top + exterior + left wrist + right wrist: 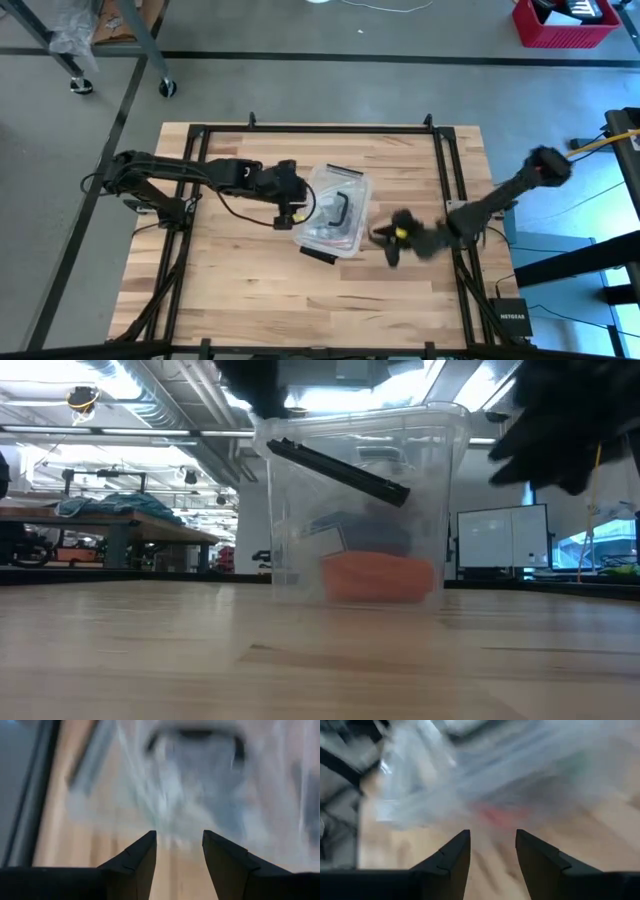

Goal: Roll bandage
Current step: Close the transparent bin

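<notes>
The wooden worktop [250,290] fills the scene, a black frame running round its edge, grey floor and a red crate beyond. Bang in the centre sits the clear plastic box [333,212] with its black handle [340,208], and both arms are crowding it. The left gripper [296,210] hovers above the box's left edge, jaws parted and empty, nothing between them in the left wrist view. The right gripper [396,243] hovers just off the box's right side, jaws also apart with only bare wood and the blurred box ahead of them.

Now, the bandage — no dark strip lies out on the worktop anywhere. Inside the box, the low view shows something orange [378,577] and greyish shapes above it; whether the bandage is among them I cannot tell. So its long axis is anyone's guess.

My read: the box has to be opened first, and the left arm is nearer, up above the box.
</notes>
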